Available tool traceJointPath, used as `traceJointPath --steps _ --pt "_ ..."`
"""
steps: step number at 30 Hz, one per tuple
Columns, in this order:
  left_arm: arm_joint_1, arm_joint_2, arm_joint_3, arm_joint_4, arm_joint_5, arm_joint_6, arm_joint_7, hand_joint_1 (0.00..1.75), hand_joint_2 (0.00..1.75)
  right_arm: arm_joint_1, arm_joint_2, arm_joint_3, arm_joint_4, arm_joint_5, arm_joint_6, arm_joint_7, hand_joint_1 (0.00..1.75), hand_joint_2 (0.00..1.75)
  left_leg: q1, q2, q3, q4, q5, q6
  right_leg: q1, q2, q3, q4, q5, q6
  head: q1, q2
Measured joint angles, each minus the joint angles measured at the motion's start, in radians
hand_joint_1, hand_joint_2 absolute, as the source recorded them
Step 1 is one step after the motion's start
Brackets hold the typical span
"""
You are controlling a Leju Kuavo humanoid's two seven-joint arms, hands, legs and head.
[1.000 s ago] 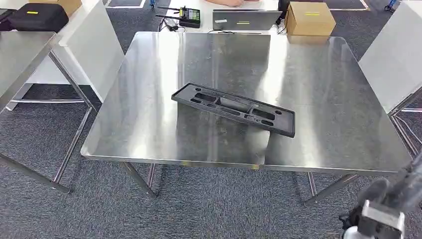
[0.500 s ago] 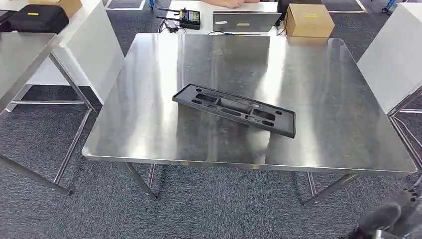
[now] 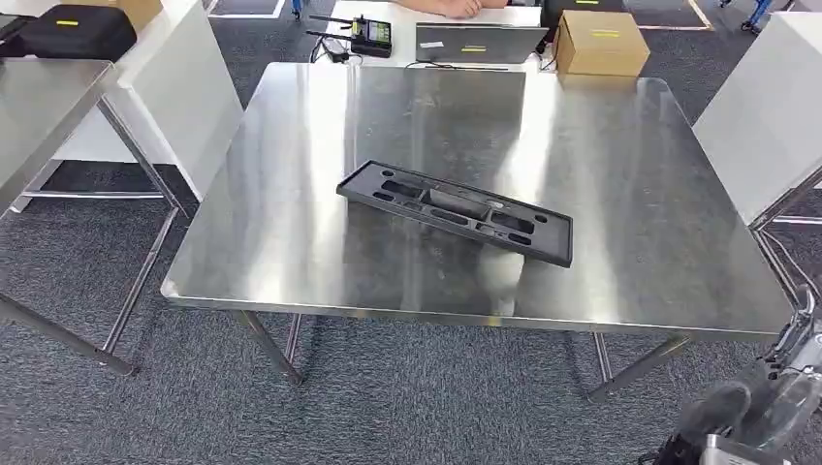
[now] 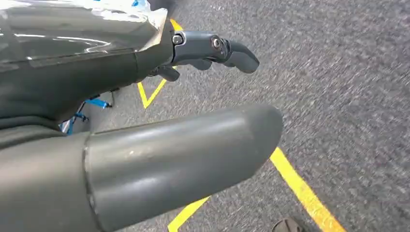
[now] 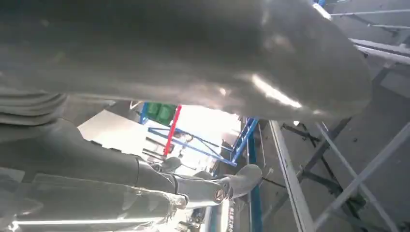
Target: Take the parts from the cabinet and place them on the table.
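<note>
Right robot hand point(image 5: 193, 159) empty, fingers apart

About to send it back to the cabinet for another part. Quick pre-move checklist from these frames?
1. Black part lies flat on the steel table, clear of the edges: ok.
2. Left hand holds nothing, fingers apart over the carpet: ok.
3. Right hand holds nothing, fingers extended: ok.
4. Right arm is down below the table's near right corner, not over the top: ok.
5. Room left on the table for another part: ok, bare steel all around the black part.
6. Person's hand at the far desk, away from the steel table: ok.
</note>
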Motion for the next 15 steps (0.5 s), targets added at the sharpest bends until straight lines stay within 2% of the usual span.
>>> traceJointPath --steps 1,2,3,4,5,6,8,9,10,11,12,13,14,15 --pt "-0.001 -0.002 0.000 0.000 0.000 0.000 0.000 0.00 0.00 0.001 0.000 0.000 0.000 0.000 0.000 0.002 0.00 0.00 -0.004 -0.002 0.001 0.007 0.002 -0.006 0.001 0.006 -0.012 0.001 0.007 -0.010 -0.001 0.000" --pt "-0.002 -0.002 0.000 0.000 0.000 0.000 0.000 0.00 0.00 -0.002 0.001 0.000 0.001 -0.001 0.001 0.007 0.00 0.00 -0.005 -0.003 -0.003 0.010 0.004 -0.011 0.001 0.007 -0.021 -0.001 -0.003 -0.024 -0.001 0.000" --pt "-0.001 -0.002 0.000 0.000 0.001 0.000 0.002 0.00 0.00 -0.003 0.000 0.000 0.004 -0.002 0.008 0.010 0.00 0.00 -0.004 -0.007 -0.005 0.005 0.008 -0.017 0.003 0.005 -0.025 0.003 -0.004 -0.031 -0.002 0.000" --pt "0.000 -0.002 0.002 0.000 0.001 0.000 0.003 0.00 0.00 -0.004 0.001 0.000 0.006 -0.004 0.010 0.012 0.00 0.00 0.003 -0.006 -0.010 0.008 0.008 -0.021 -0.008 0.001 -0.030 0.000 0.004 -0.047 -0.002 0.000" --pt "0.001 -0.002 0.006 0.000 0.003 0.000 0.004 0.00 0.00 -0.007 0.001 0.000 0.010 -0.006 0.013 0.016 0.00 0.00 0.005 0.008 -0.016 0.025 -0.018 -0.022 -0.008 -0.004 -0.037 0.000 0.010 -0.058 -0.004 0.000" --pt "0.000 -0.002 0.008 0.000 0.003 0.000 0.006 0.00 0.00 -0.008 0.001 -0.001 0.014 -0.007 0.016 0.019 0.00 0.00 0.005 0.022 -0.030 0.067 -0.067 -0.023 -0.004 -0.006 -0.044 0.000 0.017 -0.070 -0.004 0.000" --pt "-0.001 -0.003 0.009 0.000 0.010 0.004 0.008 0.00 0.00 -0.013 0.001 -0.004 0.037 -0.010 0.017 0.027 0.00 0.00 0.004 0.028 -0.081 0.226 -0.178 -0.027 0.005 -0.017 -0.064 0.001 0.029 -0.087 -0.005 0.000" --pt "-0.001 -0.003 0.011 0.000 0.011 0.006 0.008 0.00 0.00 -0.019 0.001 -0.007 0.056 -0.011 0.018 0.030 0.00 0.00 0.004 0.029 -0.098 0.289 -0.204 -0.027 0.010 -0.020 -0.067 0.002 0.036 -0.090 -0.005 0.000" --pt "-0.001 -0.004 0.013 0.000 0.013 0.007 0.009 0.00 0.00 -0.027 0.000 -0.016 0.088 -0.011 0.018 0.031 0.00 0.00 0.004 0.029 -0.096 0.316 -0.203 -0.025 0.014 -0.022 -0.075 0.002 0.044 -0.090 -0.005 0.000" --pt "-0.002 -0.004 0.015 0.000 0.013 0.008 0.009 0.00 0.00 -0.031 0.000 -0.023 0.110 -0.011 0.021 0.031 0.00 0.00 0.003 0.029 -0.076 0.300 -0.181 -0.021 0.018 -0.024 -0.084 0.003 0.051 -0.089 -0.005 0.000" --pt "-0.002 -0.005 0.016 0.000 0.013 0.008 0.009 0.00 0.00 -0.034 0.000 -0.028 0.124 -0.011 0.021 0.030 0.00 0.00 0.002 0.029 -0.034 0.244 -0.150 -0.015 0.021 -0.025 -0.090 0.003 0.057 -0.087 -0.005 0.000" --pt "-0.001 -0.006 0.018 0.000 0.016 0.009 0.009 0.00 0.00 -0.038 0.000 -0.032 0.136 -0.011 0.021 0.029 0.00 0.00 0.001 0.029 0.034 0.145 -0.115 -0.007 0.023 -0.026 -0.094 0.003 0.060 -0.082 -0.005 0.000" --pt "-0.002 -0.007 0.018 0.000 0.019 0.010 0.009 0.00 0.00 -0.045 0.000 -0.035 0.149 -0.002 0.021 0.032 0.00 0.00 -0.002 0.030 0.097 0.051 -0.097 0.004 0.023 -0.026 -0.095 0.003 0.065 -0.081 -0.005 0.000" --pt "-0.004 -0.007 0.019 0.000 0.022 0.015 0.009 0.00 0.00 -0.052 -0.001 -0.040 0.168 0.015 0.018 0.043 0.00 0.00 -0.007 0.033 0.132 -0.007 -0.116 0.008 0.029 -0.028 -0.099 0.004 0.070 -0.074 -0.005 0.000"
